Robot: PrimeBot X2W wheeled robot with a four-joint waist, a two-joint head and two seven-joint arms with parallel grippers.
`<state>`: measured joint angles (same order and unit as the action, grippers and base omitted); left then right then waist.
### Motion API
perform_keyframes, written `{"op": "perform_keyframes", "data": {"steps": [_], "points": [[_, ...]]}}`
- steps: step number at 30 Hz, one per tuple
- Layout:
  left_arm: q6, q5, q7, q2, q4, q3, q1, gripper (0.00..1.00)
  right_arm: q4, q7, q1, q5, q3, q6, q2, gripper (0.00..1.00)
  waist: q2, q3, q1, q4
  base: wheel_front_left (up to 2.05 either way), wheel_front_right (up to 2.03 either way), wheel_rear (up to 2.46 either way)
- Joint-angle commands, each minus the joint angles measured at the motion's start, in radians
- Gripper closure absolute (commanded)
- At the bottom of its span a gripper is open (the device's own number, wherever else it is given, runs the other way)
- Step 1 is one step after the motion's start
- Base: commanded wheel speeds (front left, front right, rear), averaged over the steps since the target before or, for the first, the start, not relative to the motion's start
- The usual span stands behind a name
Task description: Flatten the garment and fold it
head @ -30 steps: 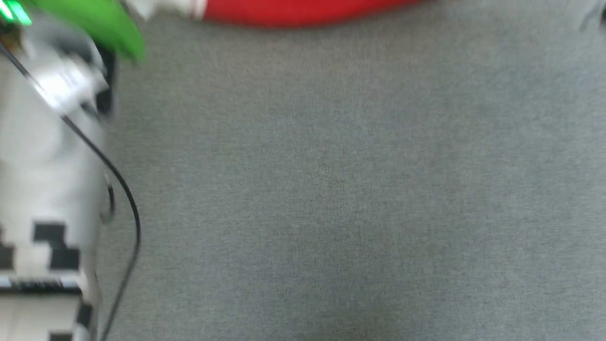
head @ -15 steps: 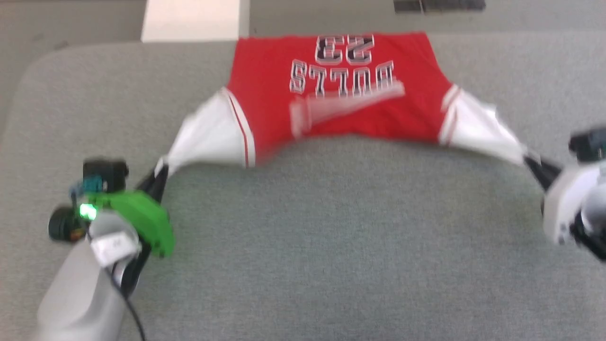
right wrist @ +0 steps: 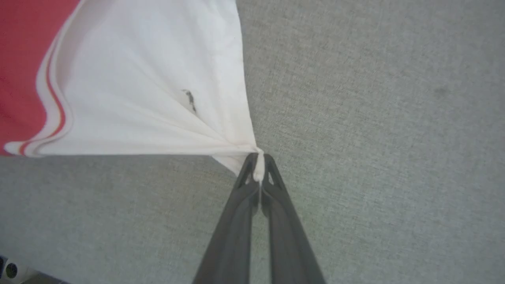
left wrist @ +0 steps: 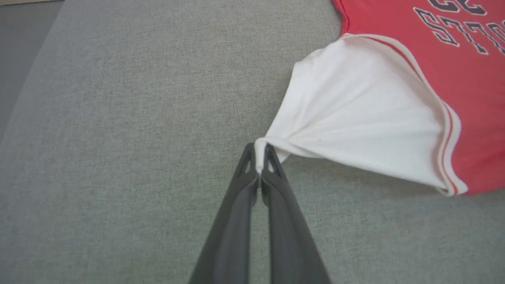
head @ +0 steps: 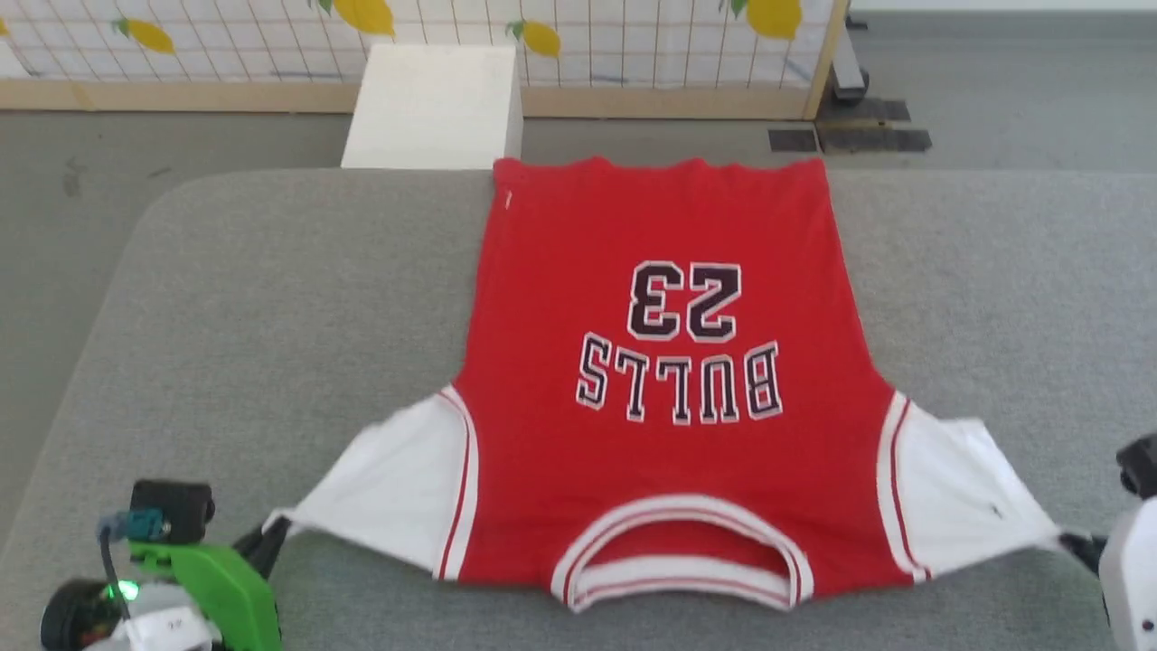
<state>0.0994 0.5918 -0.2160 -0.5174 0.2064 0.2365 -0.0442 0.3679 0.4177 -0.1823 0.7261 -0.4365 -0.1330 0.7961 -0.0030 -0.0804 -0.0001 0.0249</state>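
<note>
The garment [head: 669, 362], a red jersey T-shirt with white sleeves and dark "BULLS 23" lettering, lies spread on the grey table, collar toward me and hem at the far edge. My left gripper [head: 276, 529] is shut on the tip of the white sleeve [left wrist: 355, 118] at the lower left, drawing it into pleats. My right gripper [head: 1071, 541] is shut on the tip of the other white sleeve [right wrist: 158, 90] at the lower right. In the wrist views, the left gripper [left wrist: 258, 152] and the right gripper [right wrist: 258, 161] each pinch a bunched corner of cloth.
The grey padded table [head: 271, 298] has rounded corners, with bare surface on both sides of the shirt. Beyond its far edge stand a white box [head: 434, 104] and a wire-grid partition with lemon print [head: 542, 36] on the grey floor.
The head camera has tilted up, so the whole shirt now shows. The shirt body has gone from sagging between the grippers to lying flat, with both sleeve tips still pinched.
</note>
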Motion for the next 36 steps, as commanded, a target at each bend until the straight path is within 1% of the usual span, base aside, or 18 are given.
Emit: {"op": "perform_keyframes", "data": {"steps": [1,6,8,11,14,15,16,18,20,22,25,29,32,33,36], "points": [[-0.014,0.012,-0.018,-0.022,-0.012,-0.011,0.039,1.00,-0.020,0.040,0.041,0.011,0.021,0.002,0.016,1.00,0.0030,0.017,0.0001,0.009,0.00,0.00,0.00],[-0.025,0.041,-0.110,-0.045,-0.061,0.009,0.140,1.00,-0.093,0.185,0.160,0.030,0.113,0.002,0.033,1.00,0.0030,0.024,0.0001,0.012,0.00,0.00,0.00],[-0.027,0.051,-0.134,-0.043,-0.084,0.021,0.167,1.00,-0.120,0.240,0.209,0.025,0.148,0.002,0.029,1.00,0.0030,0.022,0.0001,0.015,0.00,0.00,0.00],[-0.024,0.062,-0.165,-0.030,-0.102,0.049,0.192,1.00,-0.160,0.297,0.273,0.010,0.205,0.002,-0.001,1.00,0.0030,0.016,0.0001,0.020,0.00,0.00,0.00],[-0.023,0.067,-0.170,-0.015,-0.112,0.065,0.194,1.00,-0.192,0.313,0.305,-0.017,0.260,0.002,-0.041,1.00,0.0030,0.008,0.0001,0.023,0.00,0.00,0.00],[-0.018,0.067,-0.161,-0.009,-0.118,0.070,0.188,1.00,-0.204,0.306,0.308,-0.035,0.283,0.002,-0.057,0.81,0.0030,0.005,0.0001,0.024,0.00,0.00,0.00],[-0.016,0.068,-0.155,-0.003,-0.123,0.072,0.181,1.00,-0.214,0.301,0.310,-0.054,0.296,0.002,-0.066,0.00,0.0030,0.002,0.0001,0.025,0.00,0.00,0.00],[-0.019,0.074,-0.134,0.019,-0.143,0.069,0.161,1.00,-0.235,0.310,0.312,-0.082,0.314,0.002,-0.086,0.00,0.0030,-0.006,0.0001,0.027,0.00,0.00,0.00],[-0.024,0.081,-0.120,0.046,-0.175,0.070,0.138,1.00,-0.265,0.337,0.303,-0.085,0.342,0.002,-0.116,0.00,0.0030,-0.016,0.0001,0.035,0.00,0.00,0.00],[-0.029,0.077,-0.116,0.061,-0.201,0.078,0.125,1.00,-0.297,0.358,0.285,-0.088,0.369,0.002,-0.136,0.00,0.0030,-0.024,0.0001,0.041,0.00,0.00,0.00],[-0.037,0.067,-0.114,0.078,-0.243,0.093,0.112,1.00,-0.343,0.371,0.237,-0.109,0.426,0.002,-0.174,0.00,0.0030,-0.037,0.0001,0.057,0.00,0.00,0.00],[-0.062,0.064,-0.107,0.107,-0.317,0.097,0.098,1.00,-0.373,0.423,0.136,-0.143,0.495,0.002,-0.251,0.00,0.0030,-0.072,0.0001,0.091,0.00,0.00,0.00],[-0.078,0.056,-0.100,0.118,-0.367,0.098,0.091,1.00,-0.358,0.464,0.025,-0.131,0.548,0.002,-0.326,0.00,0.0030,-0.117,0.0001,0.116,0.00,0.00,0.00],[-0.083,0.056,-0.098,0.124,-0.385,0.098,0.090,1.00,-0.340,0.474,-0.024,-0.145,0.562,0.002,-0.346,0.00,0.0030,-0.136,0.0001,0.127,0.00,0.00,0.00],[-0.097,0.041,-0.080,0.143,-0.428,0.103,0.072,1.00,-0.288,0.521,-0.146,-0.189,0.560,0.002,-0.359,0.00,0.0030,-0.203,0.0001,0.166,0.00,0.00,0.00]]}}
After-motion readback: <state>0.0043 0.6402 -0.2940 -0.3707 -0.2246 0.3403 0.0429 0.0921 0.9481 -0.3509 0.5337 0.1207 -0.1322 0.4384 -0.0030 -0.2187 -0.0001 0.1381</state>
